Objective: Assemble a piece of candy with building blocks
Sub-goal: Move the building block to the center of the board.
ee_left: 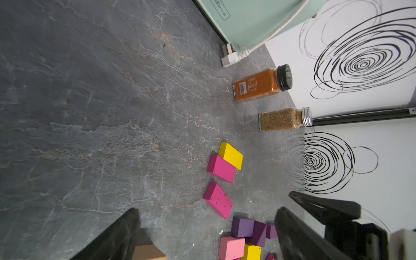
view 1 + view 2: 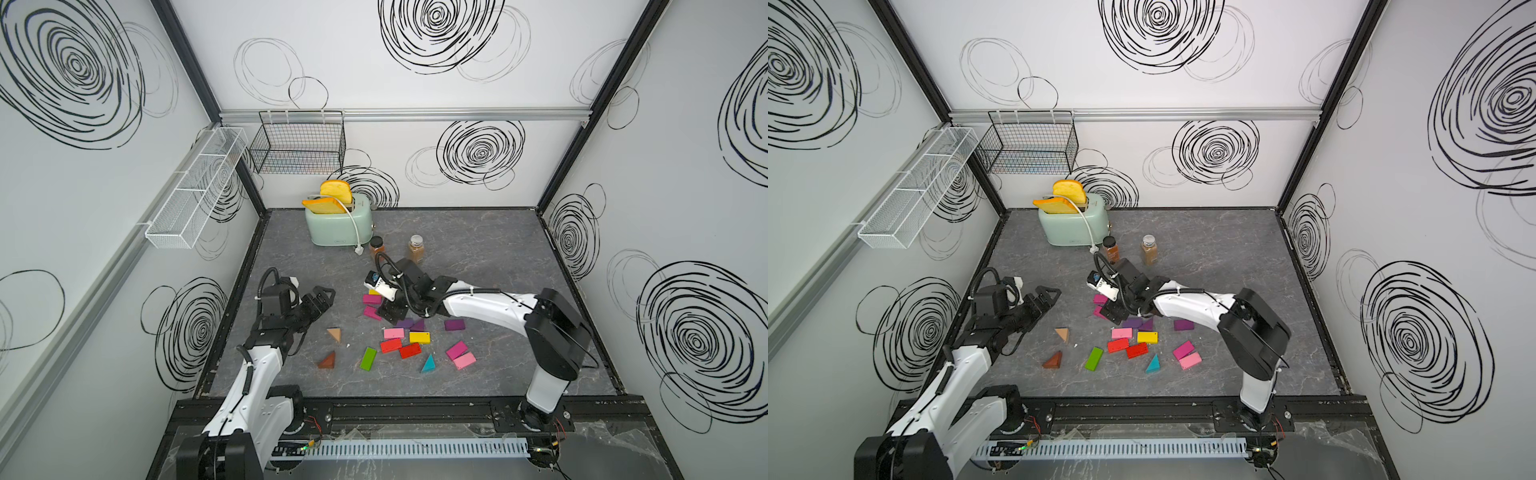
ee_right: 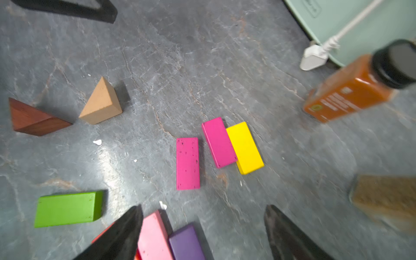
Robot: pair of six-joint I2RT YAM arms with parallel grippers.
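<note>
From my seat the candy looks barely begun. A yellow brick [image 3: 245, 148] and a magenta brick [image 3: 218, 142] lie flat on the tabletop [image 3: 157, 67] with their long sides touching, and a second magenta brick [image 3: 188, 163] lies just beside them, across a small gap and turned at a slight angle. I take those three as the start of the body. The rest is loose: a scatter of bricks [image 2: 410, 350] nearer the arm bases, a green brick [image 3: 67, 209], and the tan wedge [image 3: 101, 102] and brown wedge [image 3: 33, 119], which I would expect to need for the ends, well apart from the row. Squaring the row and adding ends are left, I judge. The right claw [image 3: 203, 209] hangs by the three bricks with its jaws spread wide, gripping nothing; a pink brick [image 3: 153, 236] and a purple brick [image 3: 185, 243] lie on the tabletop beneath it. The left claw [image 2: 322, 296] sits off to the side, also spread and empty.
</note>
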